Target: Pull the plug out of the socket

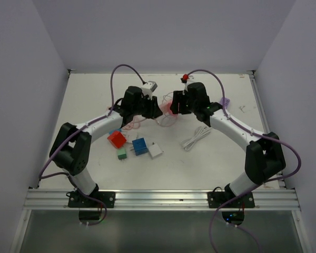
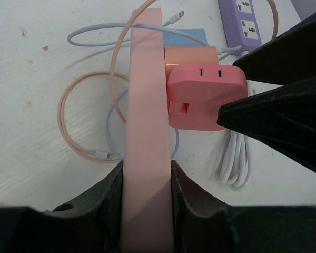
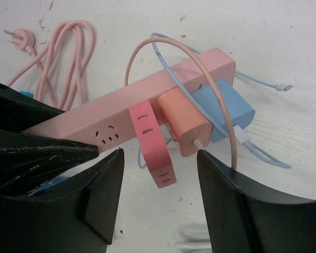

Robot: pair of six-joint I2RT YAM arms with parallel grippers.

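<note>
A long pink socket strip (image 2: pixel 145 105) is clamped between the fingers of my left gripper (image 2: pixel 147 195), which is shut on its near end. Three plugs stick out of its side: a flat red-pink plug (image 3: pixel 152 142), an orange plug (image 3: pixel 183 124) and a blue plug (image 3: pixel 226 108). My right gripper (image 3: pixel 159 158) is open, one finger on each side of the red-pink plug, with a gap on both sides. In the top view both grippers meet over the strip at mid-table, the left gripper (image 1: pixel 157 109) facing the right gripper (image 1: pixel 174 108).
Pink, peach and light-blue cables (image 3: pixel 68 58) loop around the strip. A white coiled cable (image 1: pixel 196 138) lies to the right and a purple socket strip (image 1: pixel 226 101) behind it. Red (image 1: pixel 116 138), blue (image 1: pixel 140 146), green (image 1: pixel 121 153) and white (image 1: pixel 156 151) blocks sit front left.
</note>
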